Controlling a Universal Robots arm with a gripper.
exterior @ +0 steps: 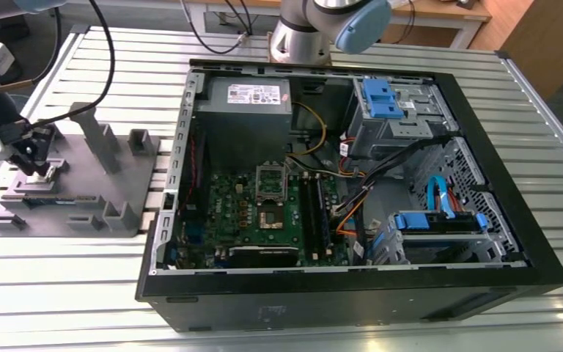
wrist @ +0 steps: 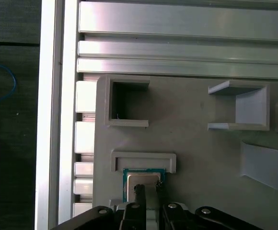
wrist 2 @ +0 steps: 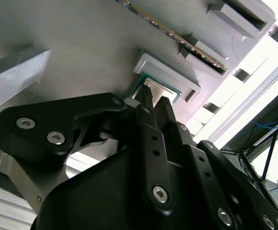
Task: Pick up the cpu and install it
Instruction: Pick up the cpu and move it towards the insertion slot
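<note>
Big slatted metal table (exterior: 56, 293) with an open computer case (exterior: 360, 301) lying on its side in the middle. The green motherboard (exterior: 232, 213) faces up inside it. Off to the exterior view's left, just outside the case, sits a grey plastic block (exterior: 115, 183) with upright posts and a few pockets.

The gripper (exterior: 37, 169) hangs over the left part of that block, well away from the motherboard.

The bit that matters is that the cpu (wrist 2: 160, 89) lies flat in a shallow pocket of the block, silver top up, with a raised lip (wrist: 144, 157) hugging one edge. It's square, so there's no real long side to line up with. In both wrist views the gripper (wrist 2: 154, 99) points straight down onto it, the tips landing inside the chip's outline rather than off to one side.

The jaws are pulled in close, basically closed with only a sliver between them, far narrower than the chip. So they aren't around its edges and there's nothing pinched in them. The tips look right at the metal top (wrist: 144, 178), touching it or just above. I honestly can't tell which.

My read is that the chip hasn't left its pocket yet.
</note>
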